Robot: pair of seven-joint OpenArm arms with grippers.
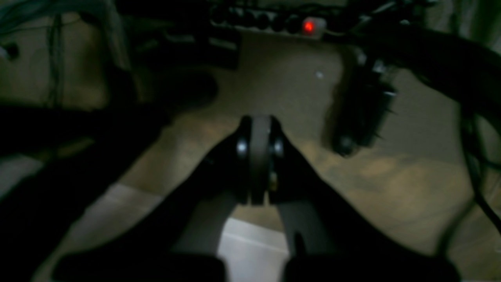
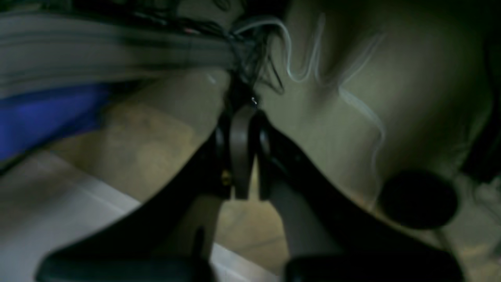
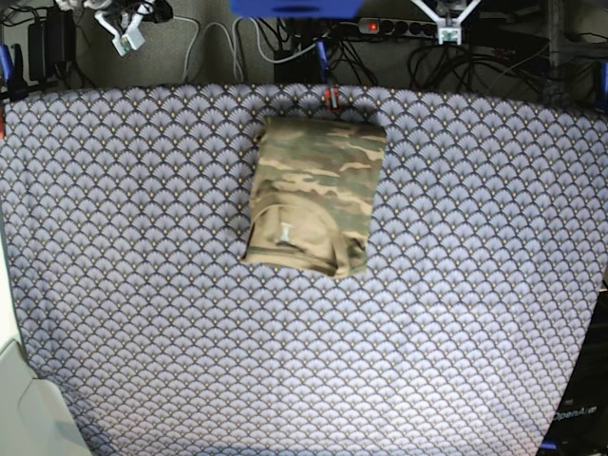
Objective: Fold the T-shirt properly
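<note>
The camouflage T-shirt [image 3: 313, 190] lies folded into a compact rectangle on the purple scale-patterned tablecloth [image 3: 142, 304], at the back centre. Its small white label [image 3: 284, 231] shows near the lower left corner. Both arms show partly at the top edge of the base view. In the left wrist view my left gripper [image 1: 257, 129] is shut with nothing in it, over dim floor. In the right wrist view my right gripper [image 2: 242, 117] is shut and empty, also over floor. The shirt is out of both wrist views.
A power strip with a red light [image 3: 399, 27] and tangled cables [image 3: 285, 43] lie beyond the table's far edge; the strip also shows in the left wrist view [image 1: 308, 26]. A blue object [image 2: 43, 113] and white cables [image 2: 313, 66] show in the right wrist view.
</note>
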